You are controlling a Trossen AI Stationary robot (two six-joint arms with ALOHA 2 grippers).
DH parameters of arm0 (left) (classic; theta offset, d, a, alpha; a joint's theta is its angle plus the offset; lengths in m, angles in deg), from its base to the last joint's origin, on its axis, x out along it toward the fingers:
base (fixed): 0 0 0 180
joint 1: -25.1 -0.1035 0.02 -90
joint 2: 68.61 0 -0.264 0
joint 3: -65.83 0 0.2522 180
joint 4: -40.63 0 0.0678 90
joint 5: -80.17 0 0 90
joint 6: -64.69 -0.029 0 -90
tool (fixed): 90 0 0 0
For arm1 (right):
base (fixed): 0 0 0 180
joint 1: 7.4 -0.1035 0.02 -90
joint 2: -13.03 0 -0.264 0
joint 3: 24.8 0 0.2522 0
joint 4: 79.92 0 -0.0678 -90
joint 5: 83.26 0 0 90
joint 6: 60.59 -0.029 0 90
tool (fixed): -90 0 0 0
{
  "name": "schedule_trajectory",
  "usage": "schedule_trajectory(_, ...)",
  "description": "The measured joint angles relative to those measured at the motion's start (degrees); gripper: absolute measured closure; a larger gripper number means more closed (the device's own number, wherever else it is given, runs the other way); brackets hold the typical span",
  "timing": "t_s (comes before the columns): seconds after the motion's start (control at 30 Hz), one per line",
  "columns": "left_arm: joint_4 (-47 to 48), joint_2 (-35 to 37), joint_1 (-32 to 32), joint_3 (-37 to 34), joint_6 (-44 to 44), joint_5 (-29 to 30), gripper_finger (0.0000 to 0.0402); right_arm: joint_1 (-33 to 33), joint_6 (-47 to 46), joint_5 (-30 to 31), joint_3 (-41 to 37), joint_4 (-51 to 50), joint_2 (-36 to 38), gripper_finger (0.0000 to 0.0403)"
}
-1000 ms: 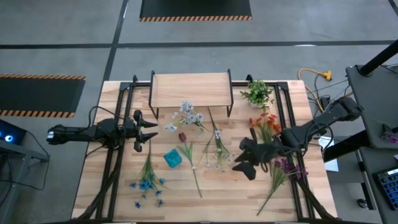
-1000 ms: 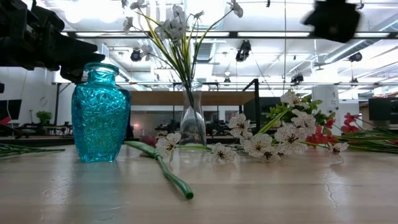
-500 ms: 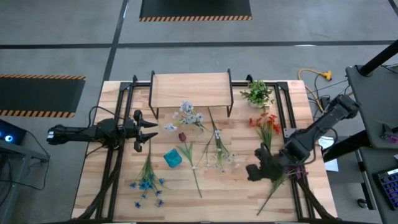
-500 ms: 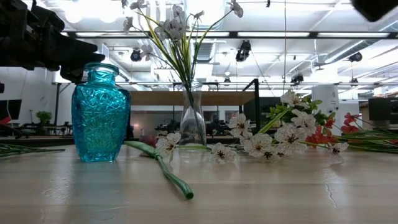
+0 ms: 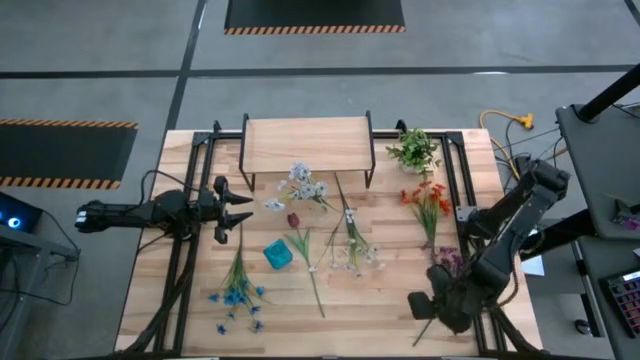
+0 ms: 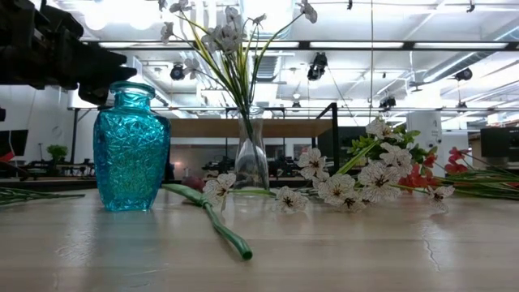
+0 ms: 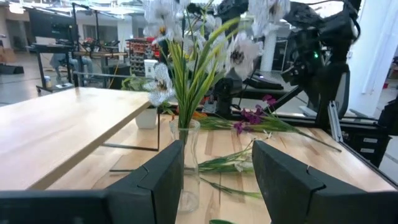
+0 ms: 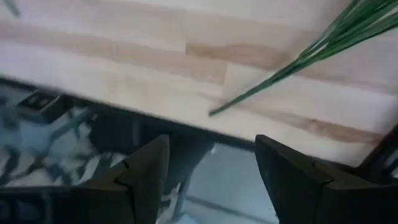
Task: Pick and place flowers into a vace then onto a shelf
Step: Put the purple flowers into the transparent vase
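Hovering with its fingers spread wide and empty, the right gripper [image 5: 428, 303] sits at the table's near right edge, over the cut end of the purple flowers [image 5: 447, 276], whose stems run diagonally up toward the blooms; the left gripper [image 5: 238, 206] waits, also open, well apart.

The shelf [image 5: 308, 142] stands at the table's [image 5: 390, 300] far edge with the potted plant [image 5: 414, 150] to its right, a flower-filled vase [image 5: 303, 186] before it, a second vase [image 5: 278, 256] nearer, and loose flowers [image 5: 432, 205] scattered on the tabletop around them.
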Motion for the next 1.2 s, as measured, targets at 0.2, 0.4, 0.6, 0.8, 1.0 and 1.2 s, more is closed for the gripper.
schedule_trajectory(0.2,-0.05,0.00,0.02,1.32,-0.17,0.00,0.0227,0.12,-0.58,-0.48,11.37,-18.54,-9.55,0.0175)
schedule_trajectory(0.4,1.22,-0.09,0.03,0.64,1.71,-0.02,0.0227,0.12,-1.08,-2.99,18.90,-27.52,-17.15,0.0175)
schedule_trajectory(0.6,0.87,-0.09,0.04,1.02,1.73,-0.04,0.0227,0.01,-0.84,-2.99,20.88,-30.96,-23.39,0.0175)
schedule_trajectory(0.8,0.82,-0.02,0.02,1.07,1.74,-0.02,0.0227,-0.01,-0.88,-4.17,21.07,-30.55,-27.85,0.0175)
schedule_trajectory(1.0,0.83,-0.02,0.02,1.07,1.73,-0.02,0.0227,-0.53,0.57,-4.51,21.66,-30.93,-32.41,0.0175)
schedule_trajectory(1.2,0.62,-0.02,0.00,1.07,1.73,-0.02,0.0227,-1.72,0.44,-10.07,21.96,-31.52,-34.48,0.0175)
